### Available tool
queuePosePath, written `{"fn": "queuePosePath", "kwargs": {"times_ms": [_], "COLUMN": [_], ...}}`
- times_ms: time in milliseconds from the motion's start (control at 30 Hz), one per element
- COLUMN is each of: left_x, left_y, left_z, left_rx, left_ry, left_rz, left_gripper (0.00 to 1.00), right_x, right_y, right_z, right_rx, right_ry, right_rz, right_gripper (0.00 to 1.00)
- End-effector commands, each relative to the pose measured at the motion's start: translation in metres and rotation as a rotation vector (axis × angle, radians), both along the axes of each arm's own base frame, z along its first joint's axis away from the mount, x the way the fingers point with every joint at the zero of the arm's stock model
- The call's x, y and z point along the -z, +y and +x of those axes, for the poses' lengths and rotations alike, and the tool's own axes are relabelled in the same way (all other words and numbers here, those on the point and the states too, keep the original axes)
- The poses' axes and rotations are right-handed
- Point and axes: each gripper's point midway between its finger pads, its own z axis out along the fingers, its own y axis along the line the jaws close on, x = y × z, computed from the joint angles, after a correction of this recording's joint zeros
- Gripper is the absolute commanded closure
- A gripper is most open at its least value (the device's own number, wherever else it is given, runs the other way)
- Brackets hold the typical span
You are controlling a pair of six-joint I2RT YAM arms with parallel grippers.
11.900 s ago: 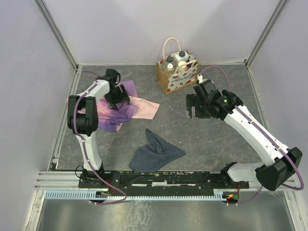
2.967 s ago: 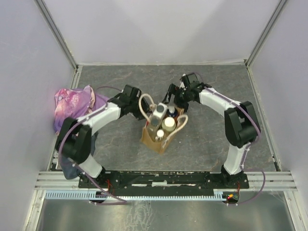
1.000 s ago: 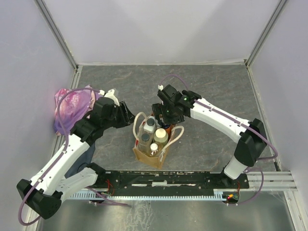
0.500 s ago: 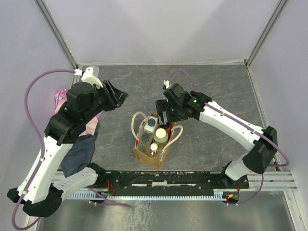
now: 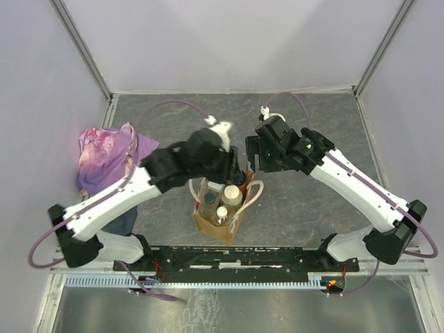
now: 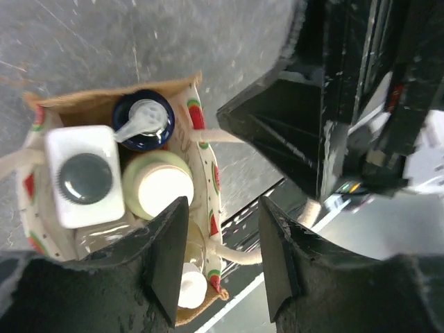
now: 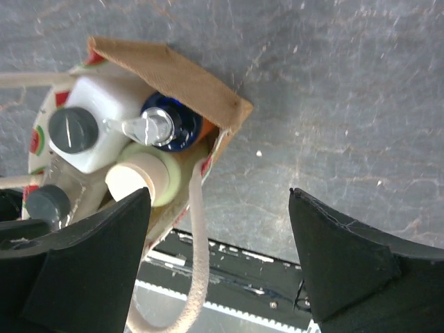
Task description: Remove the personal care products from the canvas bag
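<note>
The tan canvas bag (image 5: 210, 227) stands upright at the table's near middle, its cream handles loose. Inside it are a white rectangular bottle with a dark cap (image 6: 83, 177), a dark blue pump bottle (image 6: 143, 119), a cream-capped bottle (image 6: 161, 186) and a small white-capped one (image 6: 189, 290). My left gripper (image 6: 223, 229) hangs over the bag's mouth (image 5: 223, 175), jaws apart with nothing between them. My right gripper (image 7: 218, 215) is wide open and empty, above the floor just right of the bag's far corner (image 7: 173, 76). A cream handle (image 7: 199, 236) loops below it.
A pink-purple garment (image 5: 104, 149) is heaped at the left wall. A grey-blue cloth (image 5: 126, 220) peeks out under the left arm. The black base rail (image 5: 236, 258) runs just in front of the bag. Grey walls enclose three sides.
My left arm has swung from high on the left to right over the bag. My right gripper has drawn back to the right, off the bottles. The bag has stayed put.
</note>
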Motion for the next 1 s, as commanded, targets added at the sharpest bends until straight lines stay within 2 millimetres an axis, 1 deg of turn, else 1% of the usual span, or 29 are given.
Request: {"fn": "queuePosePath", "kwargs": {"times_ms": [0, 133, 233, 333, 433, 500, 567, 700, 800, 933, 967], "left_x": [0.033, 0.064, 0.084, 0.09, 0.094, 0.101, 0.108, 0.113, 0.127, 0.149, 0.151], "left_y": [-0.025, -0.023, -0.014, -0.015, -0.023, -0.028, -0.033, -0.045, -0.044, -0.037, -0.036], "left_z": [0.0, 0.011, 0.023, 0.03, 0.034, 0.036, 0.037, 0.044, 0.049, 0.054, 0.056], "left_rx": [0.078, 0.06, 0.012, -0.006, 0.0, 0.008, 0.014, 0.012, -0.008, -0.036, -0.046], "left_ry": [-0.05, -0.055, -0.078, -0.105, -0.121, -0.113, -0.104, -0.126, -0.115, -0.101, -0.103], "left_rz": [0.143, 0.241, 0.321, 0.327, 0.311, 0.316, 0.316, 0.278, 0.326, 0.399, 0.408], "left_gripper": [0.48, 0.47, 0.44, 0.41, 0.39, 0.39, 0.39, 0.38, 0.36, 0.3, 0.3], "right_x": [0.009, 0.019, 0.026, 0.028, 0.029, 0.028, 0.026, 0.022, 0.018, 0.013, 0.013], "right_y": [-0.004, -0.006, -0.011, -0.015, -0.016, -0.015, -0.017, -0.02, -0.021, -0.022, -0.023], "right_z": [-0.023, -0.038, -0.046, -0.051, -0.057, -0.059, -0.061, -0.061, -0.061, -0.061, -0.061], "right_rx": [-0.004, -0.014, -0.007, 0.003, 0.002, -0.002, -0.002, 0.005, 0.005, 0.005, 0.005], "right_ry": [0.071, 0.119, 0.137, 0.139, 0.152, 0.156, 0.15, 0.13, 0.12, 0.104, 0.099], "right_rz": [0.042, 0.063, 0.069, 0.086, 0.102, 0.113, 0.121, 0.124, 0.133, 0.145, 0.145], "right_gripper": [0.13, 0.13, 0.13, 0.13, 0.13, 0.13, 0.13, 0.12, 0.11, 0.1, 0.1]}}
